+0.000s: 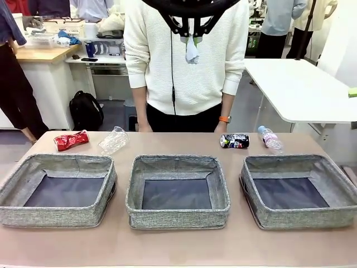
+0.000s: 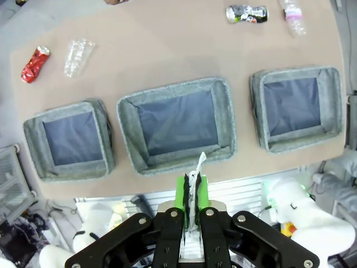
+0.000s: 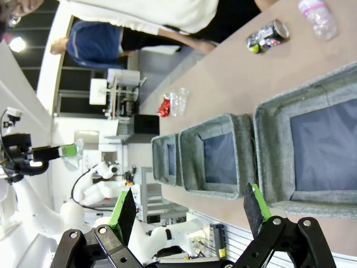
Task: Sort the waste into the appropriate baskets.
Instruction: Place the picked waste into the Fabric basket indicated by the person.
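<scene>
White paper ball (image 2: 201, 162) sits pinched in the clamped left gripper (image 2: 192, 184), high over the table (image 1: 178, 245) — the right gripper (image 3: 189, 195) gapes wide, empty.

Count: 3 baskets: left basket (image 1: 50, 215), middle basket (image 1: 177, 216), right basket (image 1: 301, 218). 2 cans: red can (image 1: 71, 140), dark multicoloured can (image 1: 234, 141). 1 bottle (image 1: 270, 138). 1 clear plastic container (image 1: 114, 139). 1 paper ball (image 1: 192, 53).

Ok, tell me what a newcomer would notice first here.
Three grey woven baskets stand in a row on the table: left basket, middle basket, right basket, all with bare dark bottoms. Beyond them, on the person's side, lie a red can and clear plastic container at left, a dark can and pink-labelled bottle at right. The left gripper is shut on a white paper scrap; the right gripper is open.
</scene>
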`<state>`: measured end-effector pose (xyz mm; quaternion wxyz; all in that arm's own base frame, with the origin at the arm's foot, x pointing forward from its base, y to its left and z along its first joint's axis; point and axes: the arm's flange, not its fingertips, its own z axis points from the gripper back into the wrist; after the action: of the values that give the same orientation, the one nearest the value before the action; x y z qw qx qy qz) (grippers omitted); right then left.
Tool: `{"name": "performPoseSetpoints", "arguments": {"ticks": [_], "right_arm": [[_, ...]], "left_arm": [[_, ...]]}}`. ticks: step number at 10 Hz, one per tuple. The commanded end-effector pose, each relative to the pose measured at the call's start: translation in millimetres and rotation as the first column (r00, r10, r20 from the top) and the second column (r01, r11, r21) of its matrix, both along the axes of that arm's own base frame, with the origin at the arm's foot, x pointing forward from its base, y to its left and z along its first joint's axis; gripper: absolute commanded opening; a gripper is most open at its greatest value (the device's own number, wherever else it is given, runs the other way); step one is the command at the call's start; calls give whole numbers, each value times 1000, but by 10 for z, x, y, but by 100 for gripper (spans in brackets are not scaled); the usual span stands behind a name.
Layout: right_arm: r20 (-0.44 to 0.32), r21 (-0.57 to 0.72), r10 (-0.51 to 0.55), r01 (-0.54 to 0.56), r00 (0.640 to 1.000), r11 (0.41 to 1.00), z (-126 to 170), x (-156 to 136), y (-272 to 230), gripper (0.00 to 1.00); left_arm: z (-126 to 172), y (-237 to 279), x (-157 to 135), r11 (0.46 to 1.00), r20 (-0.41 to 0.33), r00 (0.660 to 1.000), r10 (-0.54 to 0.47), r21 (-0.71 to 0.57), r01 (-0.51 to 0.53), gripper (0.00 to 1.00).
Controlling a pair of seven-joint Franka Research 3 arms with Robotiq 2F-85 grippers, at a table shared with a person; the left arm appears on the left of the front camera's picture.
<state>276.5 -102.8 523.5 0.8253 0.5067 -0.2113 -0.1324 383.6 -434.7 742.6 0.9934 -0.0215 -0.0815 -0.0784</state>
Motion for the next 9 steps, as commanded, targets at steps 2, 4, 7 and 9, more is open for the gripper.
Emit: {"name": "performPoseSetpoints", "arguments": {"ticks": [2,4,7,9], "right_arm": [[36,12,12,-13,999,1000,1,12,-9,100],[36,12,12,-13,999,1000,1,12,-9,100],[36,12,12,-13,999,1000,1,12,-9,100],[36,12,12,-13,999,1000,1,12,-9,100]], "left_arm": [[11,19,-17,1000,19,1000,5,3,-5,7],[11,19,-17,1000,19,1000,5,3,-5,7],[11,19,-17,1000,19,1000,5,3,-5,7],[11,19,-17,1000,19,1000,5,3,-5,7]]}}
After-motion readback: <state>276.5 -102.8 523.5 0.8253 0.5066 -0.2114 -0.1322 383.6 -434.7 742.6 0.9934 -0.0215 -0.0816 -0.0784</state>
